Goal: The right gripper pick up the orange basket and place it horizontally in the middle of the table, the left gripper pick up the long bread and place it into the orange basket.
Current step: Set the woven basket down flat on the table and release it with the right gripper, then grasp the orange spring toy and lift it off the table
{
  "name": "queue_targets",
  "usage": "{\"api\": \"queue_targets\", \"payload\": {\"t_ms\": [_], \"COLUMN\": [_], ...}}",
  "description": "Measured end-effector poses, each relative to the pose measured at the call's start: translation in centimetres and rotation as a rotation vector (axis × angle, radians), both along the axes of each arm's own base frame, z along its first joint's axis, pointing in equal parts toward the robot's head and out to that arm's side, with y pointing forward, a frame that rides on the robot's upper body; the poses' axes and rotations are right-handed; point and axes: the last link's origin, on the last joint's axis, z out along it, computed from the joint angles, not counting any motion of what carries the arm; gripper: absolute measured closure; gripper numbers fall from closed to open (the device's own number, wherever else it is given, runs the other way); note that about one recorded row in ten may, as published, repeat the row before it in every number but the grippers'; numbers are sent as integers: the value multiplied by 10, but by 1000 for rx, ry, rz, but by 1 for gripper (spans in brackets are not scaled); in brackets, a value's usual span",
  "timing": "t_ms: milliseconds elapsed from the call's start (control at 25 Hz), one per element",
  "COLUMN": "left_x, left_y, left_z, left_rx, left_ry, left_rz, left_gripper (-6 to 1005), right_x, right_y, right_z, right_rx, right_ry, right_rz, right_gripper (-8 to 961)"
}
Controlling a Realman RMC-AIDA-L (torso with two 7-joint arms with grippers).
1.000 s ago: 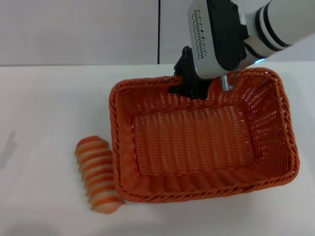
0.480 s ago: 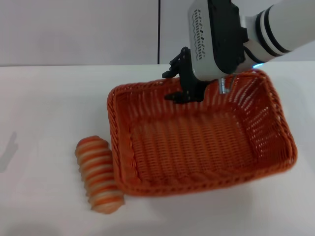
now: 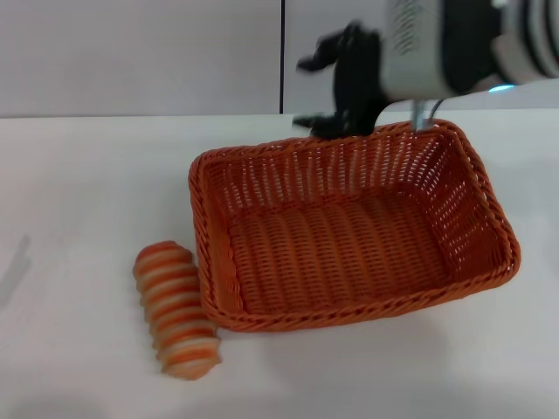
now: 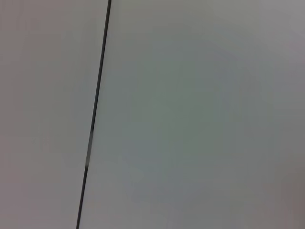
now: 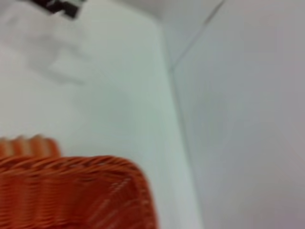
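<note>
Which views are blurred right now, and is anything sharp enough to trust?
Head view: the right gripper is motion-smeared; the orange basket and long bread are sharp. Right wrist view: soft all over, the basket rim's weave still visible. Left wrist view: a plain wall with a dark seam.

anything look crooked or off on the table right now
The orange basket sits skewed, its long sides angled to the table edge, not square. The long bread lies beside its near-left corner, outside it. Nothing is spilled or damaged.

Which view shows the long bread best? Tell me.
The head view: the whole long bread lies on the table beside the orange basket. The right wrist view catches only an end; the left wrist view shows none.
</note>
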Motion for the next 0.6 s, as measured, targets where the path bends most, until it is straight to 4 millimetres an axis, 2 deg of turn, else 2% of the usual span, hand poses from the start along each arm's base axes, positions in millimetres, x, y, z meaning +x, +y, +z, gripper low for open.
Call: {"api": "queue_targets", "payload": {"t_ms": [40, 80, 160, 240, 280, 360, 480, 600], "left_x": [1, 1, -1, -5, -5, -5, 2, 10], "left_y": [-3, -3, -7, -9, -9, -9, -7, 0], "left_z": [6, 6, 18, 42, 42, 56, 80, 94], "left_rx": [2, 2, -14, -100, -100, -160, -288, -415], "left_ry": [-6, -6, -27, -103, -103, -134, -171, -181], "left_rz": [-22, -22, -35, -34, -34, -42, -69, -74], "left_gripper": [292, 292, 294, 295, 295, 296, 298, 300], "right_x": [-2, -2, -2, 1, 7, 18, 49, 79], "right_y": [-7, -7, -16, -25, -29, -36, -49, -62], "right_z": [16, 16, 34, 53, 62, 81, 108, 123], "right_rx": [63, 63, 130, 188, 213, 259, 306, 301], "right_ry": [63, 63, 162, 296, 371, 519, 752, 962], "right_rz": [-2, -2, -13, -44, -74, -122, -206, -266], "right_gripper": [319, 321, 322, 322, 322, 321, 321, 321]}}
